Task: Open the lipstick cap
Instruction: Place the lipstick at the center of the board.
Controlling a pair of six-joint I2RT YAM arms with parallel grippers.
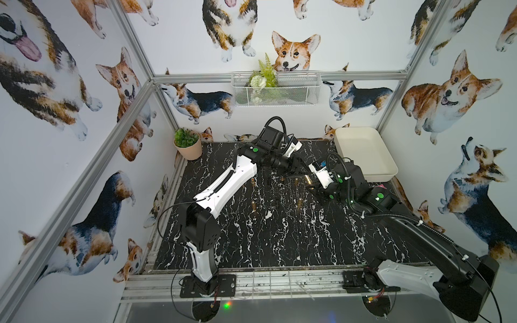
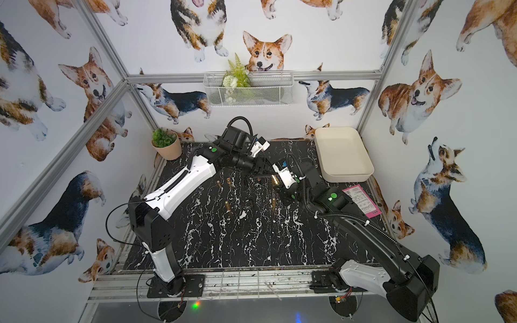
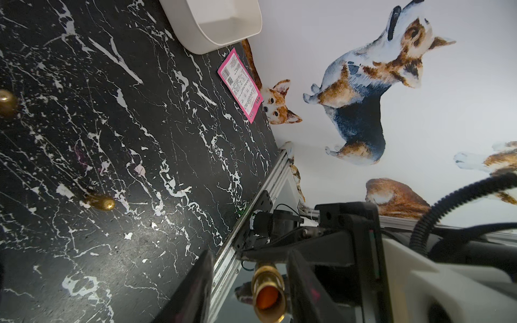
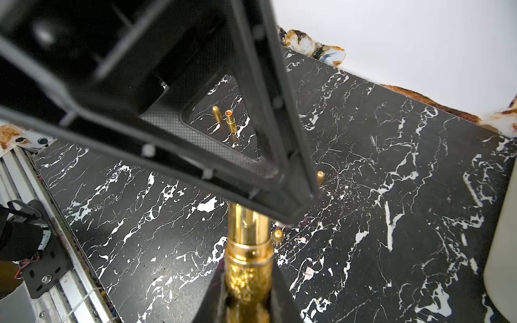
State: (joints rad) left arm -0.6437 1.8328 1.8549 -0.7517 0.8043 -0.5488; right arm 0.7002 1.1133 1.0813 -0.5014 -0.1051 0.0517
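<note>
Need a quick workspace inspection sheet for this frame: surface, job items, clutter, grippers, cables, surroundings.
Surface: black marble table, white veining.
Job's things: gold lipstick held above the table, orange open end showing; loose gold pieces scattered mid-table.
Clutter: pink card, white tray, potted plant at the edges.
Grippers: right gripper shut on the lipstick; left gripper fingers apart around its open end.
Cables: corrugated hose on each wrist; thin wire looping by the left base.
Surroundings: corgi-print walls, wire basket with greenery.
</note>
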